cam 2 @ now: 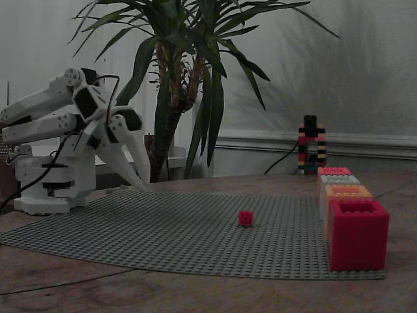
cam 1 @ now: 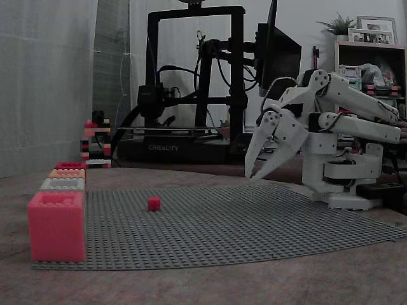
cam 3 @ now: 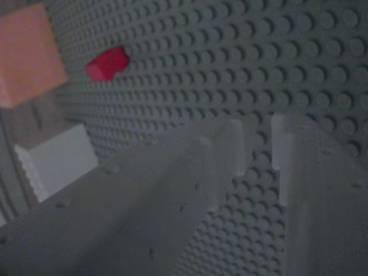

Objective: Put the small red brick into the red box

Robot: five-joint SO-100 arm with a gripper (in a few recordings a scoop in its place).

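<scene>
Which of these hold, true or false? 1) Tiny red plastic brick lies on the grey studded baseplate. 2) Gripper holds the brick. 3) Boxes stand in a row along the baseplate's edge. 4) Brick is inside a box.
1) The tiny red plastic brick lies on the grey studded baseplate: true.
2) False: the white two-finger gripper hangs apart from it, holding nothing.
3) True: the deep red brick-built box stands in that row.
4) False: the brick lies on open baseplate.
</scene>
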